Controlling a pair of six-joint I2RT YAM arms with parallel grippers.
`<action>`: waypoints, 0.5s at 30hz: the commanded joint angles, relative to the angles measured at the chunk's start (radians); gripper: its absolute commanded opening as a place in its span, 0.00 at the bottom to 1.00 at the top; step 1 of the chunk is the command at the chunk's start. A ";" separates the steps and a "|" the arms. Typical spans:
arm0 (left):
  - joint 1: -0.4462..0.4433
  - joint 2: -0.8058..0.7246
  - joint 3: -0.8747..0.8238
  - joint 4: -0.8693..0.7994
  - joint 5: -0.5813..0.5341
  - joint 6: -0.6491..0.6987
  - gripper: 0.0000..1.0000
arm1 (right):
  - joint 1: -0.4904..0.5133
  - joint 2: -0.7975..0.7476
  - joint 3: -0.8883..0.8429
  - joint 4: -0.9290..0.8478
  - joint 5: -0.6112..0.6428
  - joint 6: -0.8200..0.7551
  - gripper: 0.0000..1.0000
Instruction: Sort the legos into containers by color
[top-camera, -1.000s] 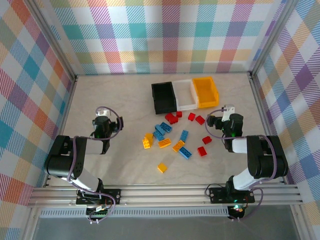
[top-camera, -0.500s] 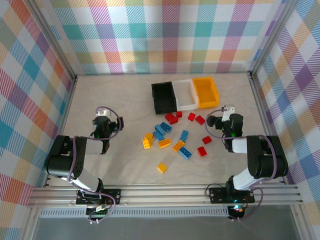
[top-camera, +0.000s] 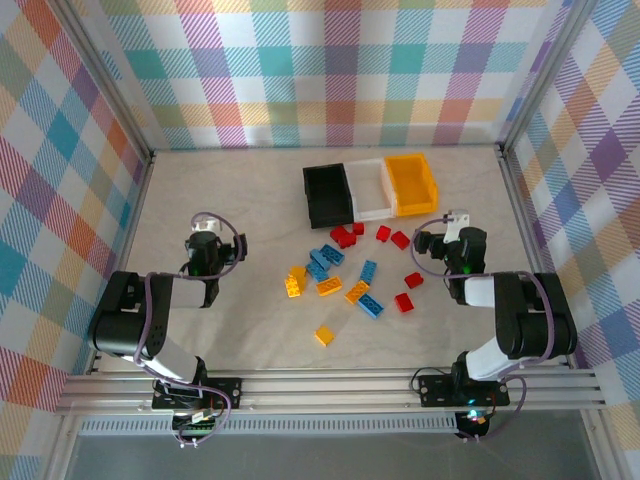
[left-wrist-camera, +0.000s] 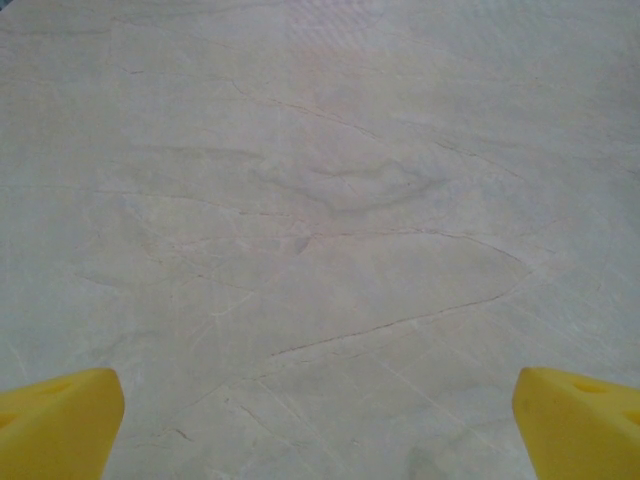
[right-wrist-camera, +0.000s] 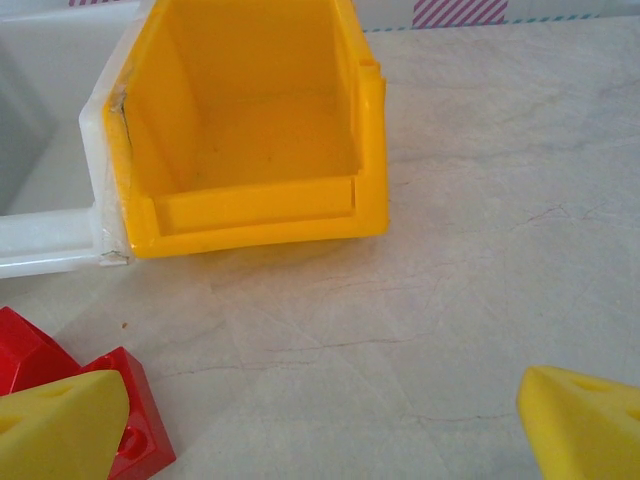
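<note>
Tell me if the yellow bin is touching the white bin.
Touching. The right wrist view shows the yellow bin pressed flush against the white bin, with no gap.

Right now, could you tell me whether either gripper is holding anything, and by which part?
Nothing is held. The left gripper is open over bare table; the right gripper is open, a red lego beside one finger.
</note>
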 joint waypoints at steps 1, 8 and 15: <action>0.011 -0.081 0.116 -0.210 -0.081 -0.035 1.00 | 0.014 -0.084 0.020 -0.068 0.021 0.007 1.00; 0.010 -0.231 0.184 -0.406 -0.145 -0.100 1.00 | 0.047 -0.233 0.042 -0.234 0.097 0.017 1.00; 0.010 -0.417 0.298 -0.725 -0.185 -0.260 1.00 | 0.059 -0.396 0.170 -0.594 0.021 0.226 1.00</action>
